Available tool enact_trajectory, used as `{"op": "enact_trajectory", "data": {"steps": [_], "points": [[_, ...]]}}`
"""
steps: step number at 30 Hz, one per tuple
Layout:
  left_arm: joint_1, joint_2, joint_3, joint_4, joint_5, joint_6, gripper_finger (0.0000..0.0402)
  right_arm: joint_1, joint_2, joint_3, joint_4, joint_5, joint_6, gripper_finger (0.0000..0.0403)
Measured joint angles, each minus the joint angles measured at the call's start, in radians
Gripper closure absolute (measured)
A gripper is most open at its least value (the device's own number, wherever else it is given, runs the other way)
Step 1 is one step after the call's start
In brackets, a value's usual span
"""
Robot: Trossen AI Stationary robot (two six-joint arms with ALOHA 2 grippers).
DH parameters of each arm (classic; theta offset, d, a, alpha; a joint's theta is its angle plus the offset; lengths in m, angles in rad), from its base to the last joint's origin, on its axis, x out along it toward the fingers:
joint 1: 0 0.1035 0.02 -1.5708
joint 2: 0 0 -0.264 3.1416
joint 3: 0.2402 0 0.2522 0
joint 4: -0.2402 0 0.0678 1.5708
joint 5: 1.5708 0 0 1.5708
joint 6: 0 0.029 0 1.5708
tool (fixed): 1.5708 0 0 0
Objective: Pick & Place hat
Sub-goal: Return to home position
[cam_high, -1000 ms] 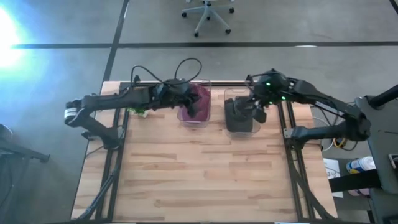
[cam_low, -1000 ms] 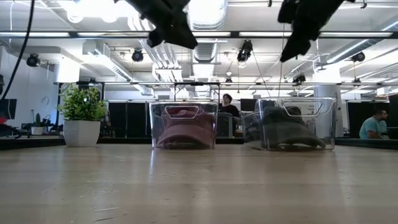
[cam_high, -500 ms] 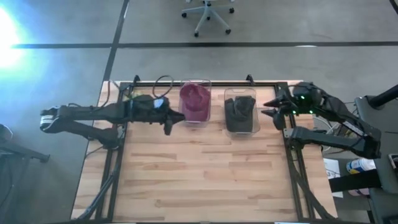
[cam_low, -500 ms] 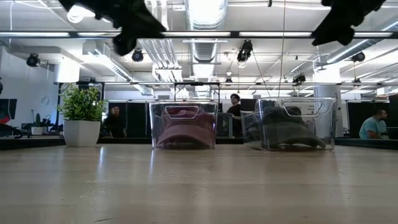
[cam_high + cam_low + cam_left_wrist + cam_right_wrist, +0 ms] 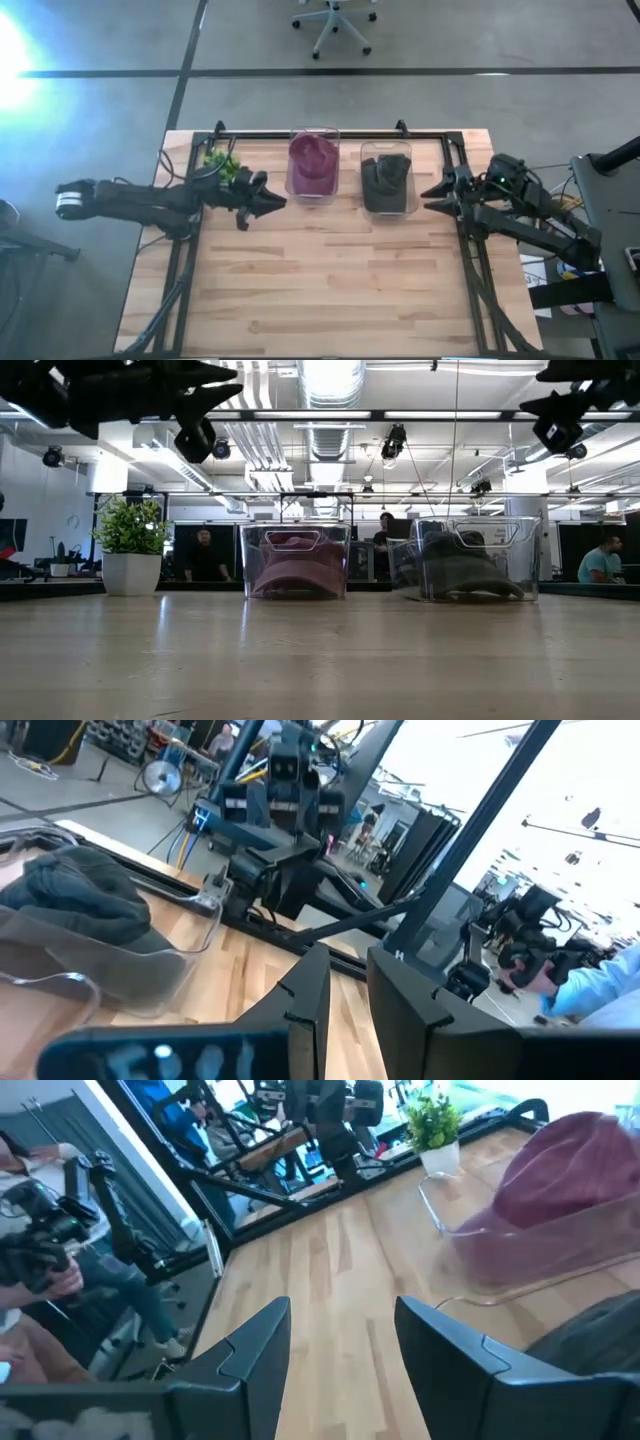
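The main risk from here was a sideways knock. The left hand, fingers parted and empty, hung just beside the left clear plastic bin, which held the red fabric cap. A swing toward that bin could have nudged it along the wooden counter. That arm also ran close past the small green potted plant behind its hand, so the arm or its loose cable might have caught the leaves and tipped the pot. The right hand, likewise spread and carrying nothing, sat near the outer wall of the right clear plastic bin with the black fabric caps inside. A careless fold-back could have clipped that wall or the frame rail beside it. A second earlier both hands had been over their bins. By this moment each had drawn out toward its own side of the counter, while bins and caps lay unmoved.
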Motion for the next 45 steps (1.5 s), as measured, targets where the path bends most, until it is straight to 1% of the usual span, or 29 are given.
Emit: {"op": "enact_trajectory", "data": {"steps": [4, 7, 12, 17, 23, 29, 32, 33, 34, 36, 38, 40, 42, 45], "points": [[0.016, -0.037, -0.049, 0.021, 0.018, 0.002, 0.0337, 0.0, -0.088, -0.088, 0.079, -0.004, 0.051, 0.0225], [0.042, -0.073, -0.071, 0.021, 0.067, 0.016, 0.0337, 0.0, -0.144, -0.135, 0.147, -0.003, 0.07, 0.0225], [0.103, -0.144, -0.14, 0.021, 0.096, 0.017, 0.0337, 0.0, -0.194, -0.229, 0.305, -0.003, 0.13, 0.0225], [0.123, -0.222, -0.218, 0.075, 0.105, -0.001, 0.0337, 0.0, -0.208, -0.313, 0.385, -0.004, 0.177, 0.0225], [0.127, -0.31, -0.288, 0.073, 0.105, -0.022, 0.0337, 0.0, -0.206, -0.368, 0.387, -0.003, 0.188, 0.0225], [0.127, -0.369, -0.362, 0.07, 0.106, -0.029, 0.0337, 0.0, -0.206, -0.381, 0.391, -0.002, 0.19, 0.0225], [0.126, -0.39, -0.37, 0.037, 0.107, -0.05, 0.0337, 0.0, -0.206, -0.386, 0.393, -0.002, 0.189, 0.0225], [0.124, -0.392, -0.369, 0.017, 0.109, -0.086, 0.0337, 0.0, -0.206, -0.389, 0.39, -0.002, 0.189, 0.0225], [0.122, -0.392, -0.368, 0.012, 0.122, -0.164, 0.0337, 0.0, -0.206, -0.391, 0.389, -0.002, 0.189, 0.0225], [0.12, -0.392, -0.366, 0.015, 0.165, -0.418, 0.0337, 0.0, -0.206, -0.397, 0.39, -0.002, 0.188, 0.0225], [0.12, -0.392, -0.369, 0.013, 0.18, -0.644, 0.0337, 0.0, -0.206, -0.404, 0.39, -0.002, 0.187, 0.0225], [0.12, -0.391, -0.369, 0.009, 0.18, -0.811, 0.0337, 0.0, -0.206, -0.41, 0.389, -0.002, 0.187, 0.0225], [0.12, -0.389, -0.369, 0.008, 0.18, -0.922, 0.0337, 0.0, -0.206, -0.416, 0.39, -0.002, 0.187, 0.0225], [0.094, -0.42, -0.369, -0.04, 0.173, -0.975, 0.0337, 0.007, -0.206, -0.422, 0.387, 0.0, 0.187, 0.0225]]}}
